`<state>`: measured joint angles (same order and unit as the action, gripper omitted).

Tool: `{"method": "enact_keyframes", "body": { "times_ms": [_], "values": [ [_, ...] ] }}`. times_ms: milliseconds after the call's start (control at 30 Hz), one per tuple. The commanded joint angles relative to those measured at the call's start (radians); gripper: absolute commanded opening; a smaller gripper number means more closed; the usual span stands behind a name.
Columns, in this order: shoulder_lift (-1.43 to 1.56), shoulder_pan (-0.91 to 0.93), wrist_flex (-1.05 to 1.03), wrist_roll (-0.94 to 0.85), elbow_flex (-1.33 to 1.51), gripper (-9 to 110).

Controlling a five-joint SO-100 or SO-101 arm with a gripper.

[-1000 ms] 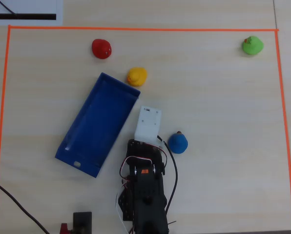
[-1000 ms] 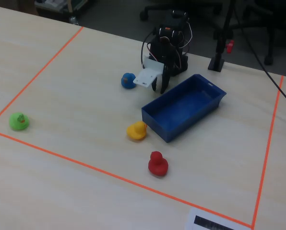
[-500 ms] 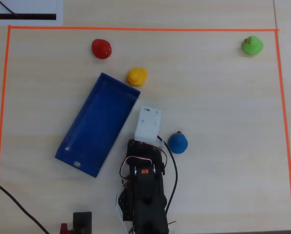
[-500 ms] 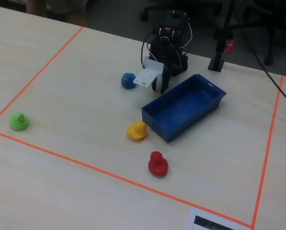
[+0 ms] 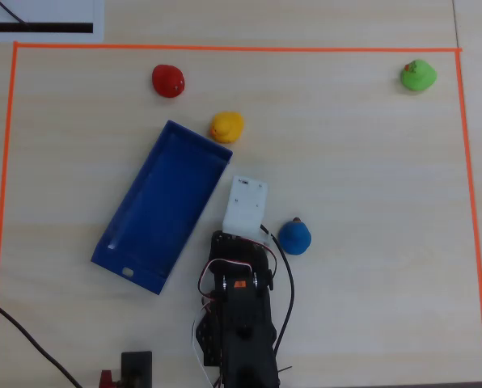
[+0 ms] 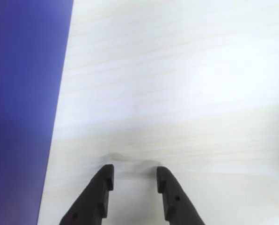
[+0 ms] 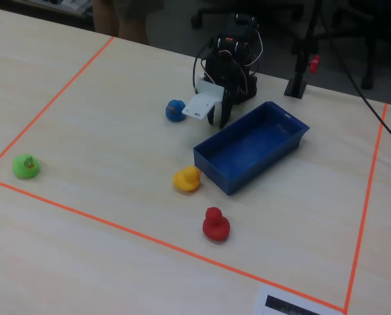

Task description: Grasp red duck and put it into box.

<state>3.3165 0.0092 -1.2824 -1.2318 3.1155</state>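
- Two dark fingers of the gripper (image 6: 132,174) stand a narrow gap apart in the wrist view, holding nothing, tips low over bare table (image 6: 186,93).
- Nothing on the table has shifted over the last second: the arm (image 5: 239,323) sits folded at the near edge of the overhead view exactly as before, so the reach has not begun.
- Just left of the fingers runs the blue box (image 5: 163,204), empty, its long wall filling the wrist view's left side.
- Beyond the box's far end sits the yellow duck (image 5: 226,127), touching or nearly touching its corner.
- Farther off, up and left in the overhead view, the red duck (image 5: 168,81) stands alone, well apart from the gripper.
- Also on the table: a blue duck (image 5: 294,237) right of the arm and a green duck (image 5: 417,75) in the far right corner.
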Motion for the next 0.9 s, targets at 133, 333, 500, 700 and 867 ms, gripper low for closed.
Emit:
{"method": "enact_keyframes", "body": {
  "times_ms": [133,333,500,700,867],
  "values": [
    [-0.005,0.003,-0.021,0.008,-0.005,11],
    [-0.005,0.003,-0.021,0.008,-0.005,11],
    [-0.005,0.003,-0.021,0.006,-0.005,11],
    [-0.005,0.003,-0.021,0.002,-0.005,6],
    [-0.005,-0.006,0.018,0.0,-0.005,0]
  ]
}}
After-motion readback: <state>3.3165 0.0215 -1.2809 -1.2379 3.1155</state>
